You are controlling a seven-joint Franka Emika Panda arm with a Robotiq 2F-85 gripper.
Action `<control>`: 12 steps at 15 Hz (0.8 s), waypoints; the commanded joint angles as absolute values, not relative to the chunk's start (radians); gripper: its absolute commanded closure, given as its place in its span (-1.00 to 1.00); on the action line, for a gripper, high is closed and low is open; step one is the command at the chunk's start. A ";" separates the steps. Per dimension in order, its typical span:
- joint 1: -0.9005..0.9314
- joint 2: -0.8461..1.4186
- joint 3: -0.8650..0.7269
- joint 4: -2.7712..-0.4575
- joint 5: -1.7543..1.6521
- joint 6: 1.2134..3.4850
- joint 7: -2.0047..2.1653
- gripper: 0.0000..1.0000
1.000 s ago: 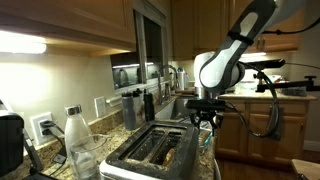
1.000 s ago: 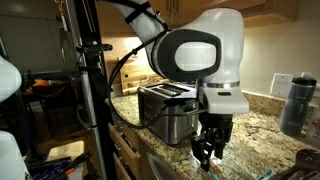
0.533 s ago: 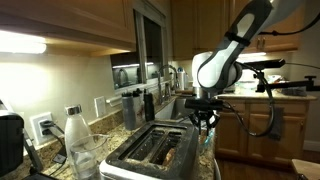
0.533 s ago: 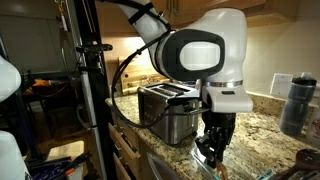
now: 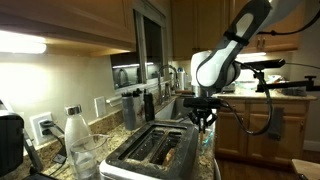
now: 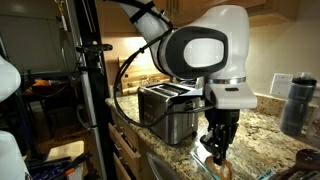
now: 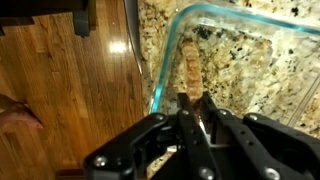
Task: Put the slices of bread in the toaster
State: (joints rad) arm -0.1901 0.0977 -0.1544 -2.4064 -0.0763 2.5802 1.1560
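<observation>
claw: clenched on a slice of bread (image 7: 187,70); in the wrist view the claw (image 7: 190,106) pinches the slice's near end, fingers on either face
bread location: the slice stands on its edge inside a clear glass dish (image 7: 160,80), close to the dish's side wall, right near the toaster (image 6: 165,112)
dish location: on the granite table (image 7: 155,20), at its very edge, with wooden floor (image 7: 60,70) right below
toaster: silver, slots up, farther along the table; something brown seems to sit in one slot in an exterior view (image 5: 176,152), can't confirm it is bread
risk 1: grip only at one end, so the slice may pivot, sag or snap on the lift
risk 2: the slice could scrape the dish wall going up, get knocked loose, or drag the dish
risk 3: a drop here likely lands in the dish, though the dish is at the table's edge
risk 4: a tilted slice would hit the toaster's top instead of entering a slot
risk 5: squeezing too hard could crumble the crust
other: glass bottle (image 5: 75,130) with silver cap beside the toaster, away from the likely path
writing: none readable; no brand visible on toaster, bottle or arm
</observation>
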 commanded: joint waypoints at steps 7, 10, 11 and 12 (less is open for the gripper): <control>-0.133 0.062 -0.176 -2.381 -0.165 2.588 1.248 0.93; -0.126 0.021 -0.176 -2.386 -0.218 2.574 1.292 0.93; -0.125 0.004 -0.173 -2.389 -0.236 2.572 1.309 0.93; -0.125 -0.010 -0.170 -2.392 -0.252 2.570 1.326 0.93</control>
State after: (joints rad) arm -0.1461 0.0687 -0.1548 -2.3576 -0.1898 2.5805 1.2519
